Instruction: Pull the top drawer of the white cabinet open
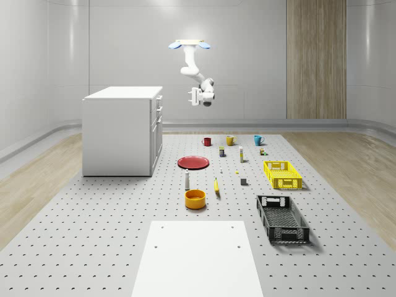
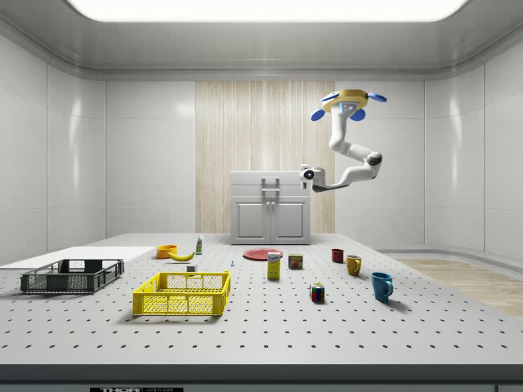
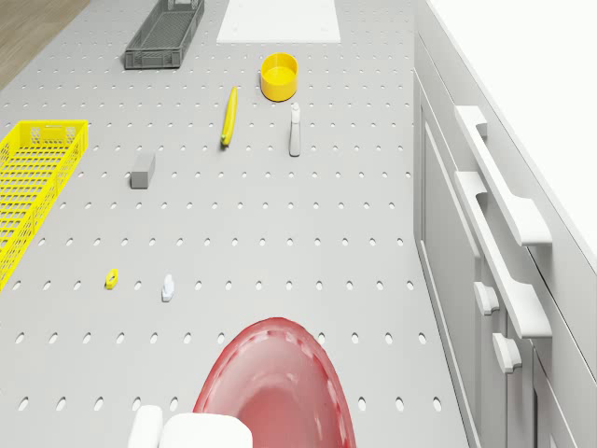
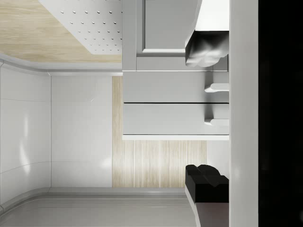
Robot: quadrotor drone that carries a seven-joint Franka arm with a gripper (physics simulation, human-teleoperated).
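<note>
gripper (image 1: pixel 202 99) open, facing top drawer (image 4: pixel 165 117)

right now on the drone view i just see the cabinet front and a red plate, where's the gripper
Observer: The drone hovers higher than the cabinet, out in front of it. The gripper hangs about level with the top drawer handle, with a clear gap to it.
Operator: is it lined up with the handle sideways
Observer: No. In the side view the gripper sits by the cabinet's right edge, while the handle is at the middle.
Operator: fingers open
Observer: Yes, the wrist view shows the fingers wide apart, holding nothing.
</note>
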